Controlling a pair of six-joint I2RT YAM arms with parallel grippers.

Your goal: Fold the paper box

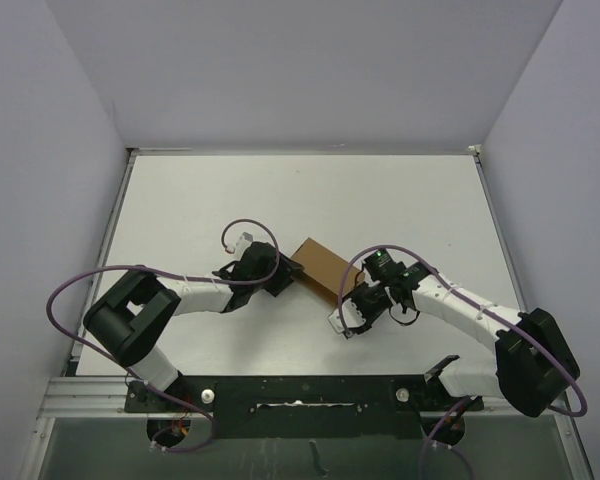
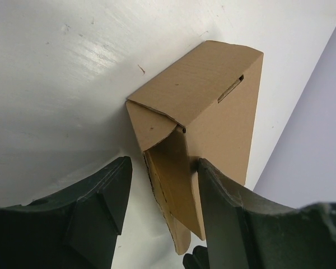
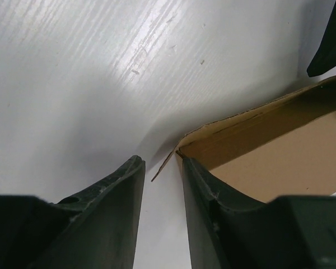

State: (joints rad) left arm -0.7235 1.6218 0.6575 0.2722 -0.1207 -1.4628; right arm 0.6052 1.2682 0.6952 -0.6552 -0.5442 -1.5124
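The paper box (image 1: 318, 265) is a brown cardboard piece, partly folded, lying on the white table (image 1: 280, 190) between my two arms. My left gripper (image 1: 285, 277) is at its left end. In the left wrist view the box (image 2: 213, 95) stands as a folded sleeve, and its loose end flaps hang between my open left gripper (image 2: 165, 165); the right finger (image 2: 224, 202) touches a flap. My right gripper (image 1: 352, 300) is at the box's near right end. In the right wrist view it (image 3: 161, 162) is slightly open, with one finger (image 3: 207, 190) against the corner of the box's open end (image 3: 291, 157).
White walls enclose the table on three sides. A metal rail (image 1: 300, 395) carries the arm bases at the near edge. Purple cables (image 1: 75, 285) loop over both arms. A dark part of the left gripper (image 3: 330, 39) shows at the top right of the right wrist view.
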